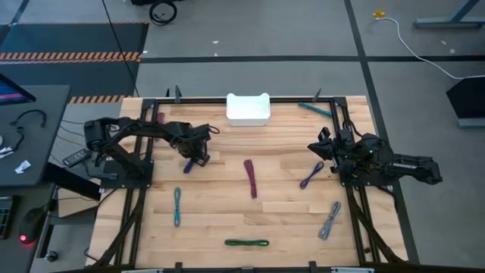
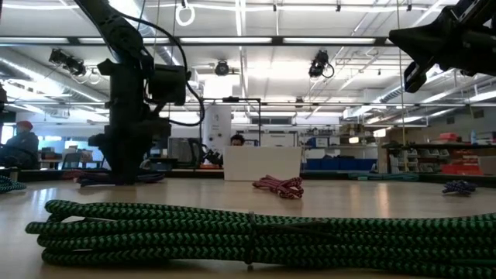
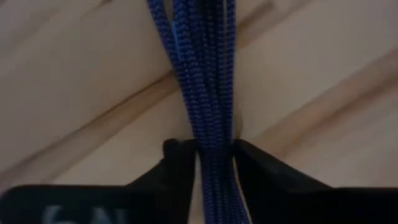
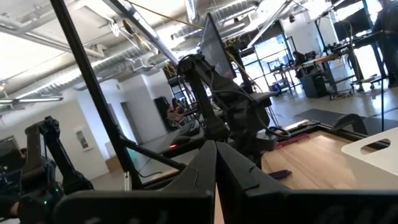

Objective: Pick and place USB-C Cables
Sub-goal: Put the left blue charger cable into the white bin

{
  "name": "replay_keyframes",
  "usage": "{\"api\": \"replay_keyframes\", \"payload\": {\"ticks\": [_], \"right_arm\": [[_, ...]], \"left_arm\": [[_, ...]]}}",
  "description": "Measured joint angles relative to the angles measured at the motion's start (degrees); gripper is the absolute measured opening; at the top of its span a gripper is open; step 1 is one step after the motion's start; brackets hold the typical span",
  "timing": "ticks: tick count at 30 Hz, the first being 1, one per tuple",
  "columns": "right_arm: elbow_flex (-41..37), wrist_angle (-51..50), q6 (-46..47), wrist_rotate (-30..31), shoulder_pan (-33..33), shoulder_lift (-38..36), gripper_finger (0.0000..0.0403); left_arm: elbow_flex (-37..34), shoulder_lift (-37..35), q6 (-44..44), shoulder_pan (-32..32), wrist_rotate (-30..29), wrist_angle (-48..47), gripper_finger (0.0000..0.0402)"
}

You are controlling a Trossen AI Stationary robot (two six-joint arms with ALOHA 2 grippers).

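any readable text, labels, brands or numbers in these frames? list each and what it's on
None can be read.
Pale marks on the left gripper body, at the left wrist view's lower edge, are cut off and blurred: unreadable.
White bin, the cables and the table show no print.
Shelf boxes in the room behind are too small to read.

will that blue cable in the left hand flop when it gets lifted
Probably yes: the blue cable is a thin braided bundle, so its free ends should droop. The left hand pinches it between both fingers, and the woven sheath likely resists slipping. It looks light.
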Motion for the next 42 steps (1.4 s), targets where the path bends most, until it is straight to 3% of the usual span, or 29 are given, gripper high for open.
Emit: {"api": "replay_keyframes", "payload": {"ticks": [4,7,12,15,18,21,24,27,36,42], "right_arm": [[0.0,0.0,0.0,0.0,0.0,0.0,0.001],[0.0,0.0,0.0,0.0,0.0,0.0,0.001],[0.0,0.0,0.0,0.0,0.0,0.0,0.001],[0.0,0.0,0.0,0.1,0.0,0.0,0.001],[0.0,0.0,0.0,0.2,0.0,0.0,0.001],[0.0,0.0,0.0,0.4,0.0,0.0,0.001],[0.0,0.0,0.0,0.4,0.0,0.0,0.001],[0.0,0.0,0.0,0.4,0.0,0.0,0.001],[0.0,0.0,0.0,0.4,0.0,0.0,0.001],[0.0,0.0,0.0,0.4,0.0,0.0,0.001]], "left_arm": [[2.1,0.1,6.6,0.3,0.2,-2.0,0.0028],[8.6,0.2,11.2,0.5,-1.2,-7.8,0.0026],[25.9,0.1,24.2,0.7,-2.9,-12.0,0.0026],[35.7,0.6,33.6,2.2,-6.9,-5.8,0.0026],[42.4,2.7,42.8,4.4,-6.4,5.0,0.0026],[46.0,6.6,49.1,6.6,-1.3,16.3,0.0026],[49.0,12.3,55.0,8.8,7.1,21.2,0.0026],[53.3,19.0,59.2,10.6,8.6,19.4,0.0026],[65.4,33.9,65.2,13.7,8.0,1.2,0.0026],[68.4,39.0,66.3,14.4,7.0,-0.2,0.004]]}}
